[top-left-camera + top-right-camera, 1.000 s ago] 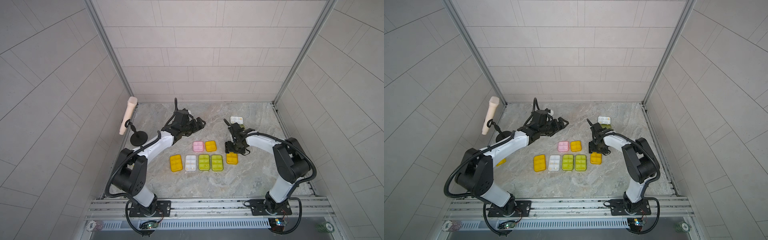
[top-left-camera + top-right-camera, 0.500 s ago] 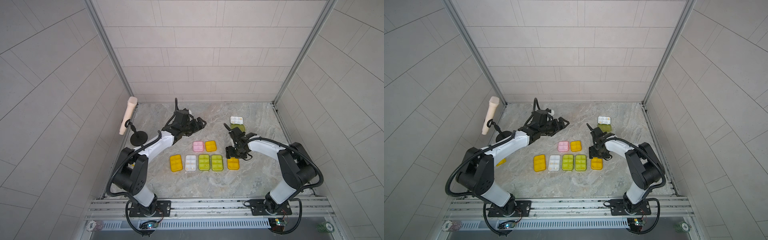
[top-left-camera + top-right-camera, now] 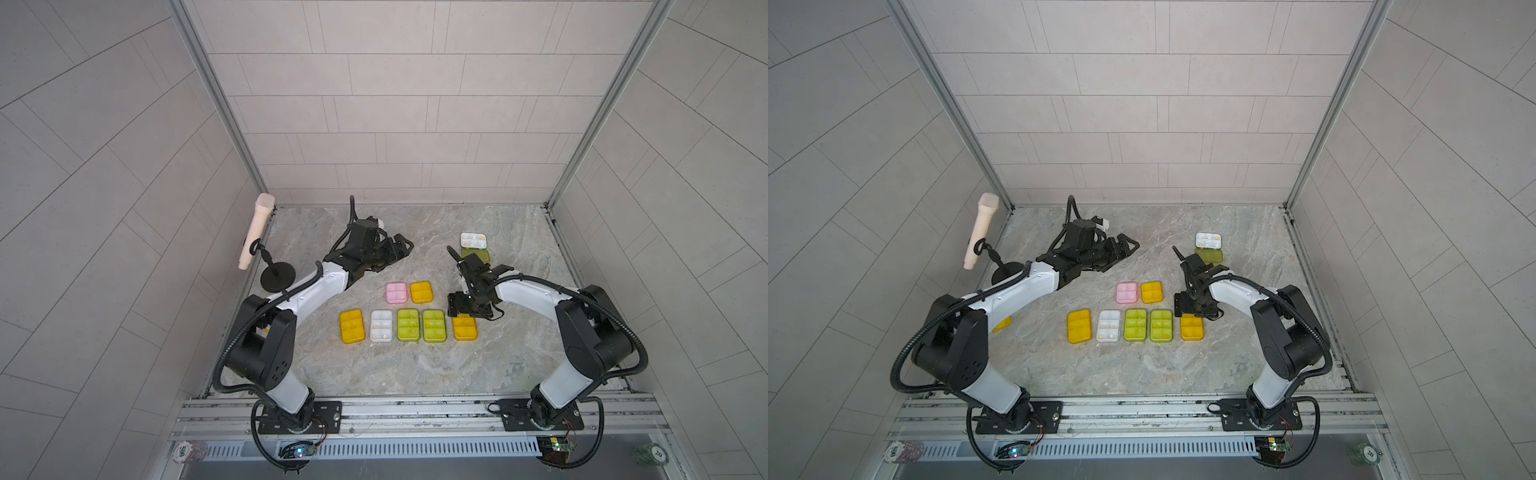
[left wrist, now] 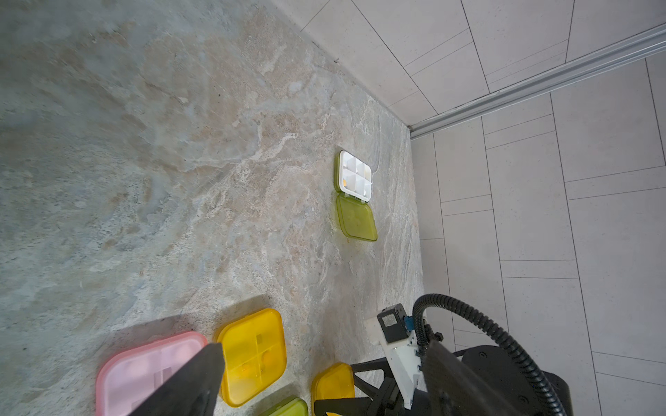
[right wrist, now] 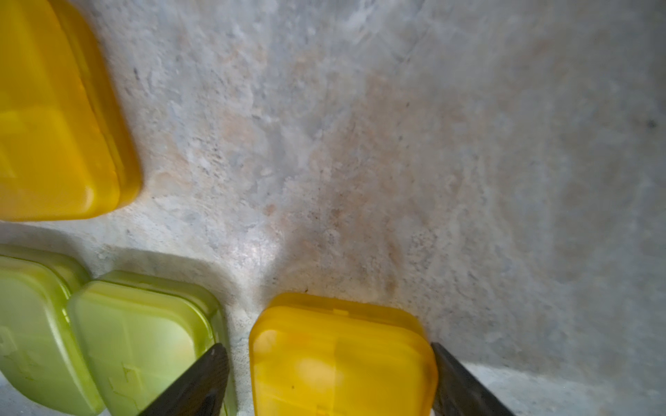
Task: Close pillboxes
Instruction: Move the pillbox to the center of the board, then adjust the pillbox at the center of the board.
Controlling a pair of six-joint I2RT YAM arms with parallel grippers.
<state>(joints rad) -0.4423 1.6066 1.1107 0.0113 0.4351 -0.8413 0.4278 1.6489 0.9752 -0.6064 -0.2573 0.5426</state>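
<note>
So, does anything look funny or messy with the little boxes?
Yes. One open pillbox sits alone at the far right of the table, away from the tidy rows. Its green lid lies flopped flat, leaving the white tray bare. The other seven pillboxes look closed.

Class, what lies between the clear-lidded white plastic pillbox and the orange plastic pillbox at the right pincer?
Two closed yellow-green rounded plastic pillboxes, side by side; this shows in both top views.

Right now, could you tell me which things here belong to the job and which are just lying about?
Job: open yellow-green pillbox; closed pink pillbox; closed orange pillbox; closed row of five pillboxes.
Lying about: microphone on stand; yellow piece; poker chips.
</note>
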